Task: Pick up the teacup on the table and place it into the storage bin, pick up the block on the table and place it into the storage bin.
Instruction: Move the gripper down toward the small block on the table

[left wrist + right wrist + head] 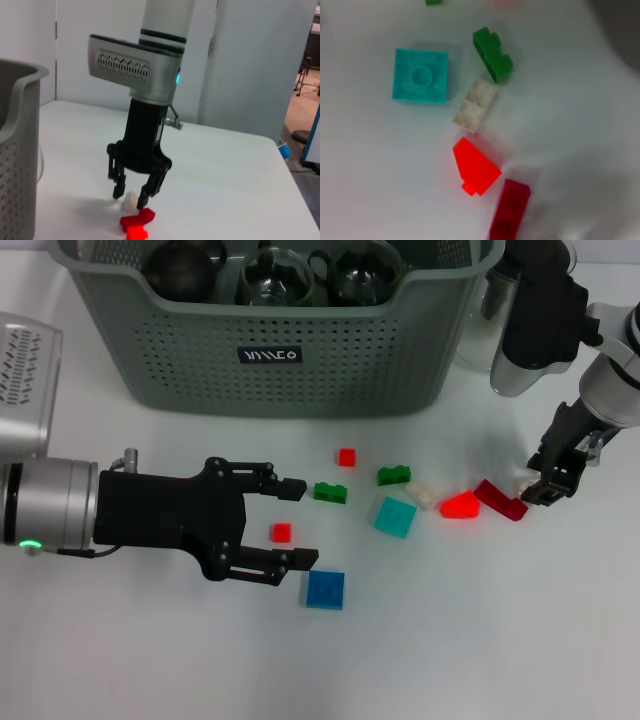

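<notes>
The grey-green storage bin [290, 390] stands at the back and holds several dark and glass teacups [275, 275]. My left gripper [303, 522] is open low over the table, its fingers either side of a small red block [281, 532]. My right gripper [548, 490] is open just right of a dark red block [500, 500]; it also shows in the left wrist view [131, 196]. The right wrist view shows the dark red block [510, 210], a bright red block [476, 167], a white block [475, 105], a teal block [420, 75] and a green block [492, 47].
Loose blocks lie mid-table: another small red [346, 456], two green [331, 491], teal [395, 516], white [424, 494], bright red [460, 505], blue [325, 590]. A clear glass pitcher [505, 375] stands right of the bin, behind my right arm.
</notes>
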Controlling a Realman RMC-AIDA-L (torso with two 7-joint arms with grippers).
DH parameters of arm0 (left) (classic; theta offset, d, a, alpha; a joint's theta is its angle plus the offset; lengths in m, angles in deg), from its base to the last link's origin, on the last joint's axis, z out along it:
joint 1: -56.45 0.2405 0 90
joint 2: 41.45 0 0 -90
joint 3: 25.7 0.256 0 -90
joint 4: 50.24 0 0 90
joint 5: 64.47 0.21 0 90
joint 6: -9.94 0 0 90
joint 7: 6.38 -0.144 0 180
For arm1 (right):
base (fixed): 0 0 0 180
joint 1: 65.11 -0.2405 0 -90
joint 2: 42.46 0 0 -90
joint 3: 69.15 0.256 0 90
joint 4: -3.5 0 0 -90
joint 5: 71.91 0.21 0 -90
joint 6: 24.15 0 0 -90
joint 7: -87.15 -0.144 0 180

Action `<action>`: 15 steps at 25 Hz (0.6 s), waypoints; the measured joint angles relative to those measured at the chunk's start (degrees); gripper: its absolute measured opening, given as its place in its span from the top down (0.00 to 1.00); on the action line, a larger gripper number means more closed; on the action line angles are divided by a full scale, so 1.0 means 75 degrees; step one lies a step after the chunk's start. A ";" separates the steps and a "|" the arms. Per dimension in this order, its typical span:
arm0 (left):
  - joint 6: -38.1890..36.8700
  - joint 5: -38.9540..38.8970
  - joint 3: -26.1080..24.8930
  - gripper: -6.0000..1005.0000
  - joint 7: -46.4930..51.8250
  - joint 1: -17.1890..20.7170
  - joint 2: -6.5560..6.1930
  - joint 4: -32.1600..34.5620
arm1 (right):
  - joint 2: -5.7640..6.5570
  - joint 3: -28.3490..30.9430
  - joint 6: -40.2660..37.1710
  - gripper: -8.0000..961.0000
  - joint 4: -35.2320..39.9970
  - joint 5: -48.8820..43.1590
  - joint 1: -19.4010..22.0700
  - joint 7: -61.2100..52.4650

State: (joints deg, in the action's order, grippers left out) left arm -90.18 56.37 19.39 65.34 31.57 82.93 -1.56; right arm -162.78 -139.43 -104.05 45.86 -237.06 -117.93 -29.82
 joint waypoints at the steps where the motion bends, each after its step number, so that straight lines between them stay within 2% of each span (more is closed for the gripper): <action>1: 0.0023 0.0051 0.0000 0.23 0.0000 0.0001 -0.0002 0.0000 | 0.0000 -0.0001 -0.0006 0.55 0.0000 0.0000 0.0000 -0.0004; 6: 0.0059 0.0137 0.0000 0.23 0.0000 -0.0001 -0.0003 0.0000 | -0.0001 -0.0007 -0.0034 0.58 0.0000 -0.0013 0.0000 -0.0016; 15: 0.0087 0.0137 0.0000 0.23 0.0000 0.0000 -0.0003 0.0000 | 0.0007 -0.0016 -0.0055 0.72 -0.0001 -0.0054 -0.0012 -0.0032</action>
State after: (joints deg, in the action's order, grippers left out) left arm -89.52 57.39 19.39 65.34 31.57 82.91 -1.55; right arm -162.73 -139.55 -104.47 45.85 -237.46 -118.03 -30.07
